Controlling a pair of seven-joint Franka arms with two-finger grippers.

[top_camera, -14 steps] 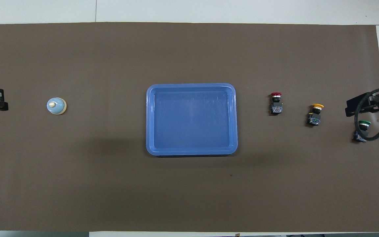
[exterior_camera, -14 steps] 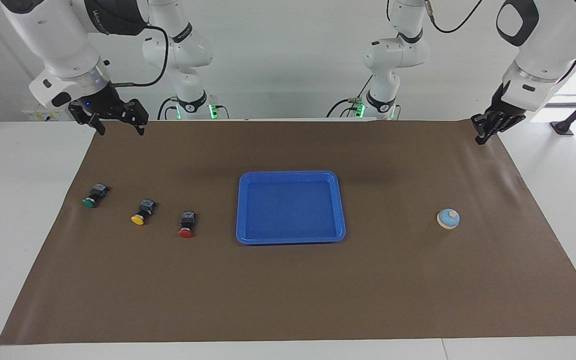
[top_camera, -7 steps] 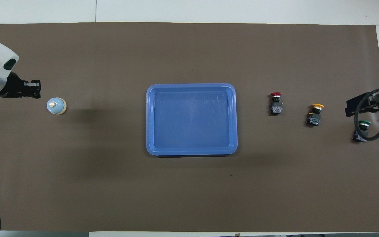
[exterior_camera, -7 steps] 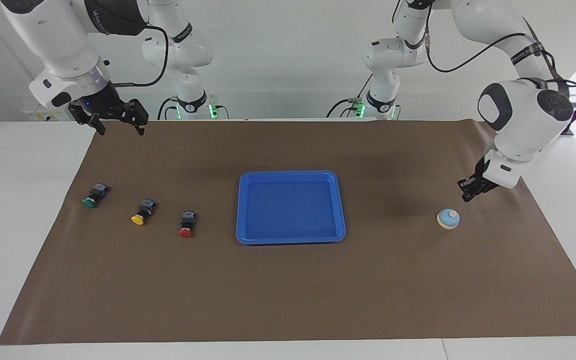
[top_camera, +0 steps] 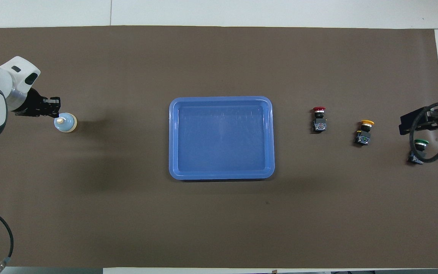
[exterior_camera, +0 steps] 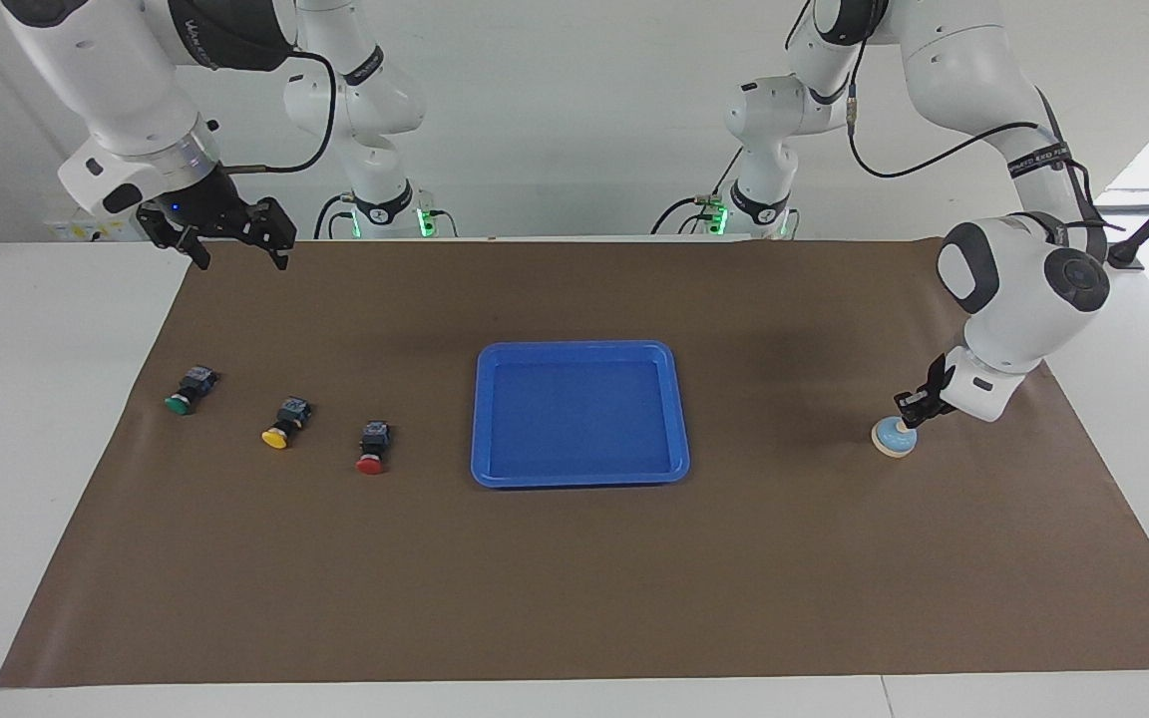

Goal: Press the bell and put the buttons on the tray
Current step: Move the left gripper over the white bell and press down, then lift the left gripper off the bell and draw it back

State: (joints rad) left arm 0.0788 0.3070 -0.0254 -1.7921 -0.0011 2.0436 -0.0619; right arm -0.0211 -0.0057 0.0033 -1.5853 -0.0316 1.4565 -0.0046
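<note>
The light-blue bell [exterior_camera: 892, 437] [top_camera: 66, 123] stands on the mat toward the left arm's end of the table. My left gripper [exterior_camera: 907, 407] [top_camera: 54, 112] is shut and low, its tips right at the bell's cream knob; contact is unclear. Lying in a row toward the right arm's end are the red button [exterior_camera: 372, 449] [top_camera: 319, 118], the yellow button [exterior_camera: 283, 424] [top_camera: 364, 132] and the green button [exterior_camera: 186, 391] [top_camera: 418, 150]. The blue tray [exterior_camera: 579, 347] [top_camera: 221, 99] sits mid-table with nothing in it. My right gripper [exterior_camera: 240, 259] [top_camera: 413, 123] waits open, high over the mat's edge at its end of the table.
A brown mat [exterior_camera: 574, 578] covers most of the white table. The right arm's black cable [top_camera: 437, 152] loops over the green button in the overhead view. Another cable [top_camera: 2, 228] shows at the mat's corner nearest the left arm.
The left arm has swung down from the mat's edge at its end of the table to the bell, its gripper staying shut. The right arm, the buttons and the tray have not moved.
</note>
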